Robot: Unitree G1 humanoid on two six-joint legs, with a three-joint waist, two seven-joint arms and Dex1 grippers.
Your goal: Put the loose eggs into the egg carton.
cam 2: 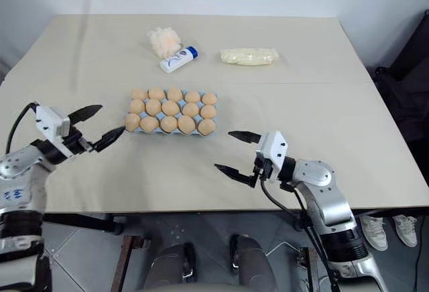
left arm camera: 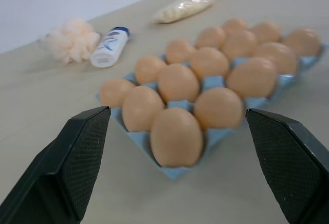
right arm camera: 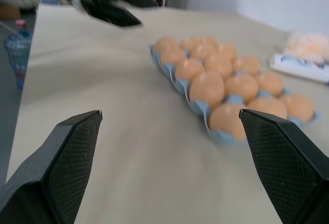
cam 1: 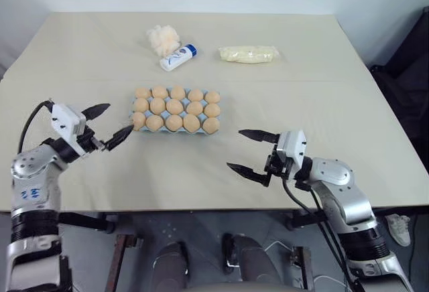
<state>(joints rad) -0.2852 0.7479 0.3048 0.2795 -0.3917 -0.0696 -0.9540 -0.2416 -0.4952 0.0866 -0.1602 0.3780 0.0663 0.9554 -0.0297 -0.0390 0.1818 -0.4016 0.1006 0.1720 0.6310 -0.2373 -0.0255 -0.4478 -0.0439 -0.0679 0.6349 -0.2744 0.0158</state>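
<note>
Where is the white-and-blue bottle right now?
In the left eye view the bottle lies on its side at the table's far middle, beyond the egg carton, beside the puff ball and left of the pale bag.

a broad beige table [cam 1: 322,104] carries everything. near its middle lies the egg carton [cam 1: 175,130], a light-blue tray lying flat, its cups filled with eggs [cam 1: 175,106] in three rows of five. farther back, well apart from the carton, a fluffy cream puff ball [cam 1: 163,37] rests just beside a white-and-blue bottle [cam 1: 177,57] lying on its side. to the right of these lies a long clear bag of pale yellow stuff [cam 1: 248,53].
</note>
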